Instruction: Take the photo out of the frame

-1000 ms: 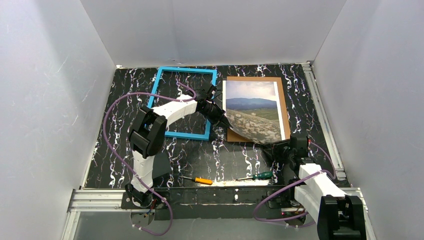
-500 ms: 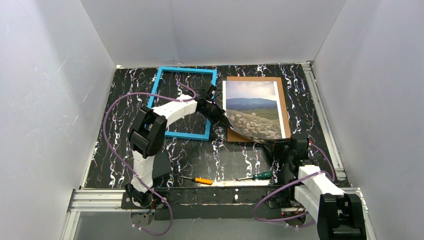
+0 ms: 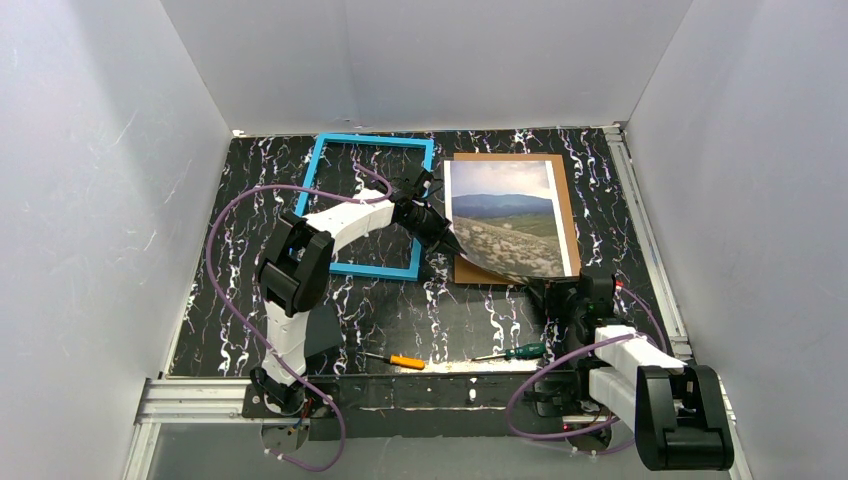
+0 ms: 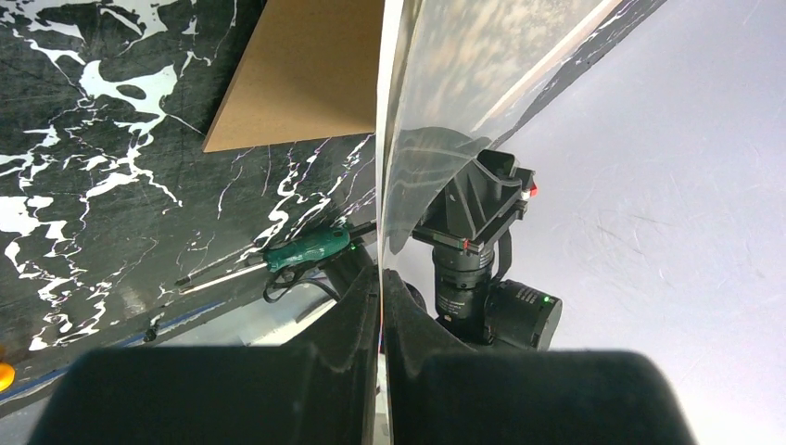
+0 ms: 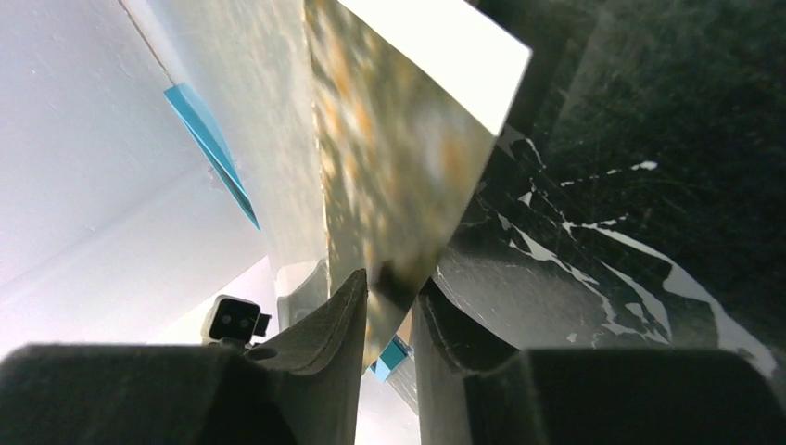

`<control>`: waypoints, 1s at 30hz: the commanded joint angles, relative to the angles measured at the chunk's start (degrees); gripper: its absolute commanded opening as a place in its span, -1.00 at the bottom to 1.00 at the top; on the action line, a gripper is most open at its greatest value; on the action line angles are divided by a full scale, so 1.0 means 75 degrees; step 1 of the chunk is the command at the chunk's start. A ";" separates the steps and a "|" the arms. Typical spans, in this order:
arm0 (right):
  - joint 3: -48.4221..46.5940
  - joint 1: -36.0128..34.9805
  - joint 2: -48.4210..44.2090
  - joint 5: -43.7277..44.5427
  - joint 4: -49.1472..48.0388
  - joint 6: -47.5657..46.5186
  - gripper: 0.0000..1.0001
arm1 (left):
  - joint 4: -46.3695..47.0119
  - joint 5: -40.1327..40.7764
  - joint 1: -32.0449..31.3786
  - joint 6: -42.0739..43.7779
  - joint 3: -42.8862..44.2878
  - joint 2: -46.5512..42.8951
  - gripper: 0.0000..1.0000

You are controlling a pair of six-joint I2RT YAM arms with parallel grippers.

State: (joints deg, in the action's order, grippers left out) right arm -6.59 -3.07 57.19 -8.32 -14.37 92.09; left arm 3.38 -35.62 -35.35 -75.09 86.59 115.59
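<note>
backing board mostly hidden under photo

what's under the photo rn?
The brown backing board. Only its edges show around the photo; the board's middle is covered by the print. The photo's near edge is curled up off the board, pinched in the left end effector.

The photo is thin, glossy paper. The backing board looks matt brown cardboard. The frame has a smooth bright-blue finish. The worktop is black-marbled, slightly shiny.
</note>
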 commanded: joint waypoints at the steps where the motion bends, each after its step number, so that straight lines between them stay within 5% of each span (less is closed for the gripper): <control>1: 0.0156 0.0024 0.0175 0.0159 -0.0857 0.0129 -0.47 | -0.0591 -0.0383 0.0016 -0.0055 -0.0185 -0.0111 -1.00; 6: 0.0197 0.0011 0.0206 0.0098 -0.1114 0.0107 -0.57 | -0.0597 -0.0384 0.0015 -0.0053 -0.0190 -0.0156 -1.00; 22: 0.0733 -0.0023 -0.0701 0.0743 -0.1827 0.0620 -0.38 | 0.0024 -0.0532 -0.0134 -0.0713 -0.0326 -0.0192 -1.00; 30: 0.0679 -0.0040 0.0143 0.0816 -0.2638 0.0857 -0.39 | 0.0123 -0.0554 -0.0170 -0.0781 -0.0431 -0.0271 -1.00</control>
State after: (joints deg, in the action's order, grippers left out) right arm -1.28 -3.11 54.96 -3.92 -27.55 96.42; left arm 7.99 -36.69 -36.18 -80.20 84.68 115.59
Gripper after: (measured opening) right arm 0.310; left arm 0.010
